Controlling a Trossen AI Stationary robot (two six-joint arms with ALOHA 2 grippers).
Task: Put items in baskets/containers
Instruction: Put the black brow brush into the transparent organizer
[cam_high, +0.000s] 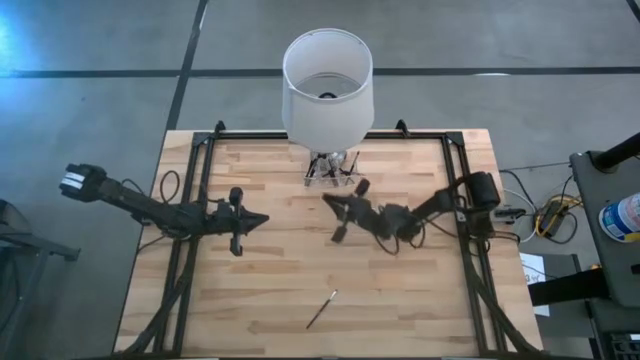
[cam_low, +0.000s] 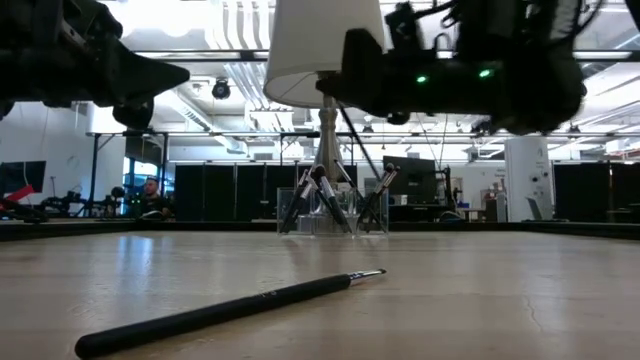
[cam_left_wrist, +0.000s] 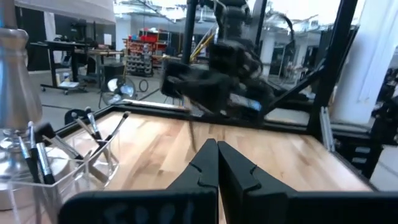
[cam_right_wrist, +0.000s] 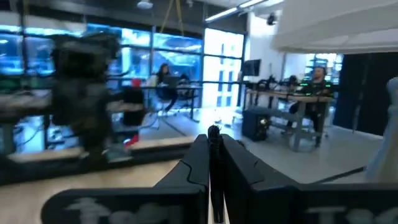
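A wooden table (cam_high: 400, 290) is lying under two dark arms. A white cylinder (cam_high: 328, 85) is standing at the far edge, with a small clear cup (cam_high: 328, 172) of brushes just in front of it. The left gripper (cam_high: 258, 219) is hovering left of centre. The right gripper (cam_high: 337, 203) is hovering near the middle, holding a thin dark brush (cam_high: 339, 232). Another brush (cam_high: 321, 309) is lying alone near the front edge.

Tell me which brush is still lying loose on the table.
The lone brush near the table's front edge; one other is in the right gripper, and the rest stand in the clear holder by the lamp.
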